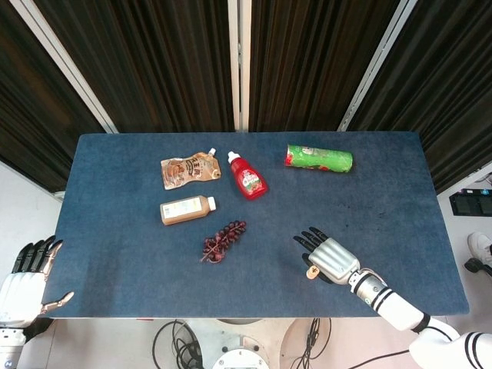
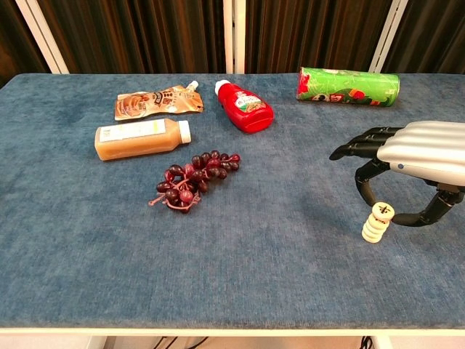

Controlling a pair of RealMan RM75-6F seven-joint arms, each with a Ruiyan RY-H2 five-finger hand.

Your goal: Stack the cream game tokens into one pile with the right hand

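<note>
Your table [image 1: 115, 231] is covered in napped blue cloth, soft and faintly streaked. The cream tokens [image 2: 376, 224] are small flat discs standing as one short column at about 5 o'clock on the table, the top one bearing a dark mark and sitting a little tilted. Your right hand [image 2: 418, 156] arches over that column: silver ribbed back, black fingers [image 2: 361, 149] reaching out toward 9 o'clock, while the thumb and one finger curl down to either side of the top disc. You cannot tell from either view whether they pinch it or stand just clear of it. In the head view the pile's top disc shows beside the same hand [image 1: 329, 256].

Your left hand [image 1: 27, 277] hangs off the table's edge at 8 o'clock, fingers apart, holding nothing.

Toward 12 o'clock lie a glossy green tube [image 2: 347, 86] on its side, a red squeeze bottle [image 2: 245, 106], a crinkled brown pouch [image 2: 156, 102], and a juice bottle [image 2: 142, 139] with a white cap. A knobbly bunch of dark red grapes [image 2: 191, 179] rests near the centre
</note>
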